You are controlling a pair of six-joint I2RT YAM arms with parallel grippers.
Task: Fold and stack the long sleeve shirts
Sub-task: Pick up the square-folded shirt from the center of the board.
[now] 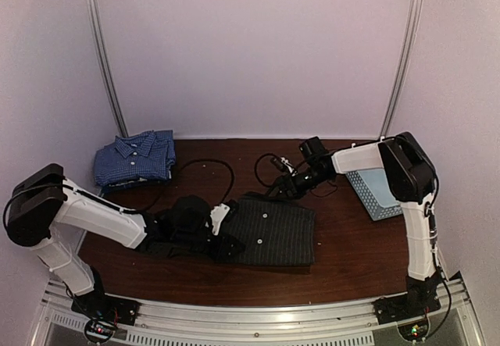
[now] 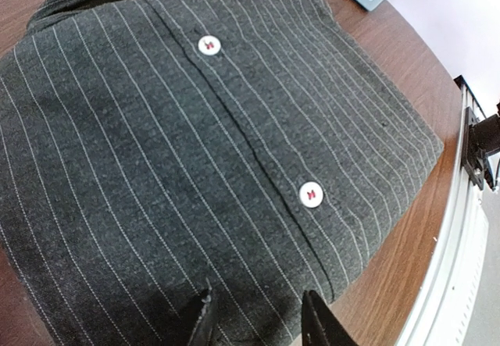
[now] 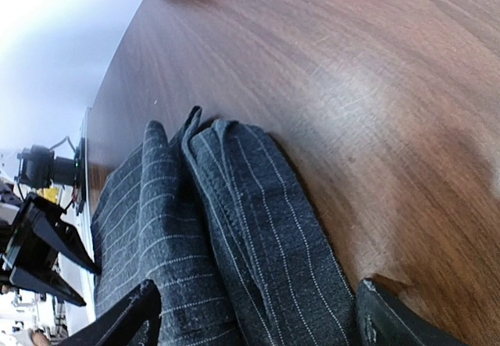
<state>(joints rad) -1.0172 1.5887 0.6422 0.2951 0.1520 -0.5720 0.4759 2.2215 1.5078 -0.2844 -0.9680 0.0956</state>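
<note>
Left claw, fingers spread and gripping nothing, sits low over the near-left edge of the black pinstriped shirt. Back left on the bench, the blue checked shirt lies folded. Mid-bench, the black one looks folded too, a neat rectangle with buttons up. Right claw, also spread, straddles its far edge. Stacking seems all that is left.

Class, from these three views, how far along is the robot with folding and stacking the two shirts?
Done: the blue checked shirt lies folded at the far left of the table. In hand: the black pinstriped shirt lies folded mid-table, with the left gripper and right gripper open at its edges. Left: stacking, since the two shirts lie apart.
</note>
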